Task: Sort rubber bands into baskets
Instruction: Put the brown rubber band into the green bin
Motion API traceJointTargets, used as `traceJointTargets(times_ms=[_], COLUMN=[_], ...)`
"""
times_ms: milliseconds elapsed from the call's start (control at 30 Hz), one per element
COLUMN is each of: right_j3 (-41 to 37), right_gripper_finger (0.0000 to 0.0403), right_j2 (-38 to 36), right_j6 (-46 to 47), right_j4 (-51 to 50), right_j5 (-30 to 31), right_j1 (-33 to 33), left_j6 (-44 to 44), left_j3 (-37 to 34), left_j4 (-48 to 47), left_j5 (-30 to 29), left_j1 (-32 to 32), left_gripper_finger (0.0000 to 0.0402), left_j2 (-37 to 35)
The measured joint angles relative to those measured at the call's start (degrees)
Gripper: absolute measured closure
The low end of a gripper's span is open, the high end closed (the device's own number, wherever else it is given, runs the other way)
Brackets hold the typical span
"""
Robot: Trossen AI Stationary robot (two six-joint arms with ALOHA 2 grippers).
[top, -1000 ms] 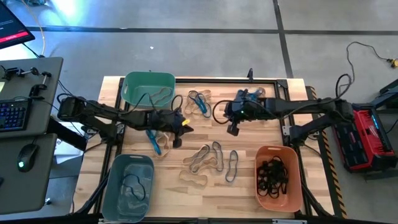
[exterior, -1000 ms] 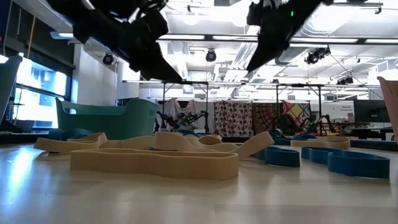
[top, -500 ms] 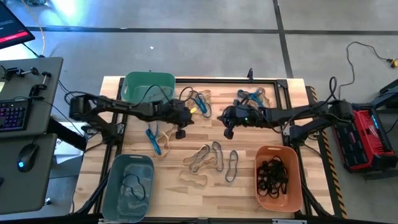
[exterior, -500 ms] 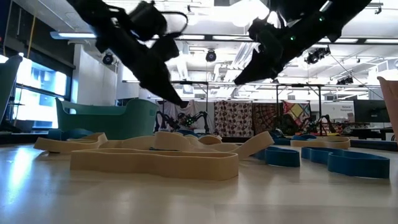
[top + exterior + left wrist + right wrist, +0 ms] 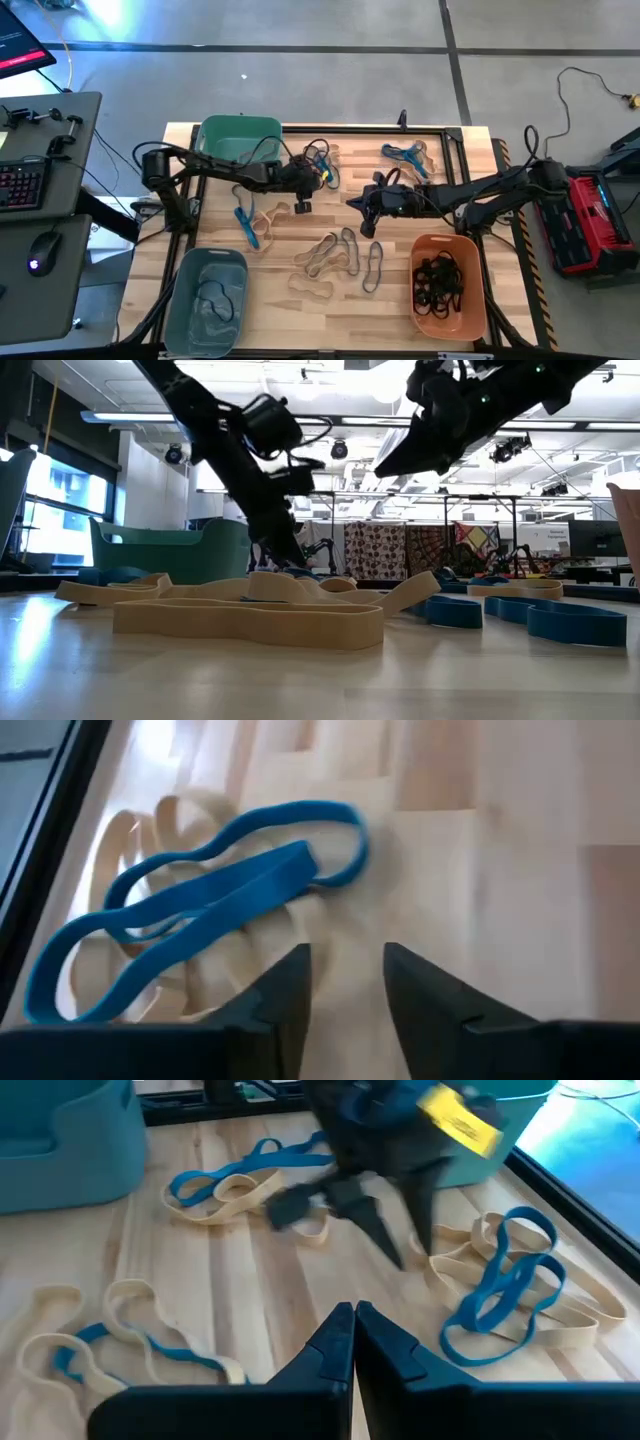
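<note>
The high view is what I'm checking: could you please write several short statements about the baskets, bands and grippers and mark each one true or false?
1. The orange basket holds black rubber bands. True.
2. The left gripper has its jaws apart above the table. True.
3. The right gripper grips a blue band. False: its jaws are shut on nothing.
4. The teal-green basket sits at the right edge. False: it is at the far left.

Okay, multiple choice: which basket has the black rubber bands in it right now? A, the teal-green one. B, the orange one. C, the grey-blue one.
B: the high view shows a heap of black rubber bands inside the orange basket.
</note>
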Motion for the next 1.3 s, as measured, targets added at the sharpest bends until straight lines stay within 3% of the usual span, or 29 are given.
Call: traceJointTargets(times_ms=[267,533,767,1033,1300], right_j3=[0.0,0.0,0.04,0.04,0.03], right_gripper_finger=[0.0403,0.0403,0.0403,0.0403,0.0403], right_j2=[0.0,0.0,0.0,0.0,0.0], right_j6=[0.24,0.26,0.25,0.29,0.29], right_j4=[0.66,0.8,1.07,1.16,0.97], right_j5=[2.58,3.08,3.08,3.07,4.9], right_j1=[2.5,3.2,3.2,3.2,3.2], left_j6=[0.98,4.52,4.49,6.72,5.19], left_j3=[0.16,0.16,0.16,0.16,0.14], left_j4=[2.64,3.95,4.6,4.7,2.95], left_j5=[-0.89,3.25,2.64,2.77,2.79], left_j1=[2.47,2.79,2.81,2.77,2.38], left_gripper_finger=[0.0227,0.023,0.0273,0.0391,0.0399], left_j2=[3.4,5.72,7.15,7.02,4.54])
